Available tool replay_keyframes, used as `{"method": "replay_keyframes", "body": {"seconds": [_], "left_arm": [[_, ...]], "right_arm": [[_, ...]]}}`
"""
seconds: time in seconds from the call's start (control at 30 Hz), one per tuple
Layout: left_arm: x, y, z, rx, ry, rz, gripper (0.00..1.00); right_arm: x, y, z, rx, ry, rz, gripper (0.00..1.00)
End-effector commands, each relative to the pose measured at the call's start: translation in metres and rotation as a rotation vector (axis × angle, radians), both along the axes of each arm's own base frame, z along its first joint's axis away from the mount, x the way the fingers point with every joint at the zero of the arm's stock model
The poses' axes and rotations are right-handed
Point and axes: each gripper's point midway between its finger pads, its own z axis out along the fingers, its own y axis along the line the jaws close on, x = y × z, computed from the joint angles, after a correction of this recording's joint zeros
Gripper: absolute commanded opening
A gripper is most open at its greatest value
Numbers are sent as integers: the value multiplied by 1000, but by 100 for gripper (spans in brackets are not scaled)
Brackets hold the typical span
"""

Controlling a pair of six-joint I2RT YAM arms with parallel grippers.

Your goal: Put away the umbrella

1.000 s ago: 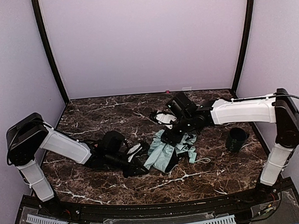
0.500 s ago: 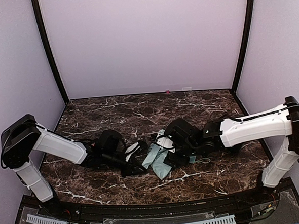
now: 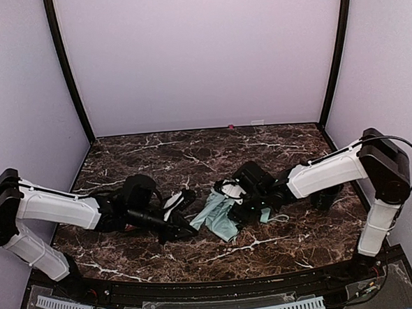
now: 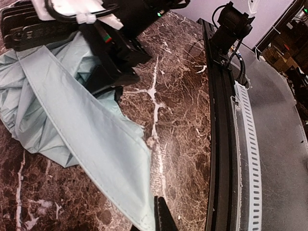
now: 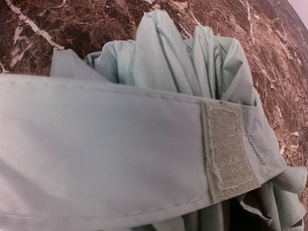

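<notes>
Strap-wrapping step: left gripper [image 3: 184,198] clenched beside the umbrella [image 3: 217,215] strap [image 4: 82,130], right gripper [image 3: 237,198] state untellable; next, press strap onto fastener patch [image 5: 228,149].

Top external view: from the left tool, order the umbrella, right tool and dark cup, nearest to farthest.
1. Umbrella: its fabric reaches the left tool, mid-table.
2. Right tool: on the umbrella's bundle, right of centre.
3. Dark cup: far right, partly behind the right arm.
</notes>
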Motion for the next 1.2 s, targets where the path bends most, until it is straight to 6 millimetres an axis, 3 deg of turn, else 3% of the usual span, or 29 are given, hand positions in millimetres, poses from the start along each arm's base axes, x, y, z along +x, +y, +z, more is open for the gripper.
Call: {"method": "replay_keyframes", "body": {"seconds": [0.0, 0.17, 0.27, 0.33, 0.43, 0.5, 0.53, 0.7, 0.87, 0.97, 1.17], "left_arm": [[-23, 2, -7, 49, 51, -38, 0], [-39, -7, 25, 49, -20, -66, 0], [-50, -2, 46, 19, -43, -76, 0], [-54, 5, 44, 16, -29, -64, 0], [-58, 10, 29, 35, 12, -46, 0], [-61, 6, 27, 37, 21, -59, 0], [-63, 2, 26, 40, 17, -71, 0], [-65, -10, 28, 38, -22, -117, 0], [-65, -13, 28, 32, -78, -145, 0], [-61, -18, 16, 69, -122, -167, 0], [-41, -27, 7, 93, -258, -192, 0]], "right_arm": [[9, -7, -28, 71, 110, -57, 78], [20, -21, -39, 105, 185, -132, 69], [25, -26, -38, 159, 227, -156, 51], [26, -27, -38, 171, 244, -156, 33], [27, -26, -39, 168, 262, -147, 18], [32, -23, -30, 192, 262, -147, 0], [35, -21, -22, 221, 258, -146, 0], [62, -16, 36, 398, 216, -154, 0], [75, -9, 125, 636, 154, -64, 0], [61, -1, 185, 747, 86, 68, 0], [5, 3, 267, 890, 51, 365, 0]]}}
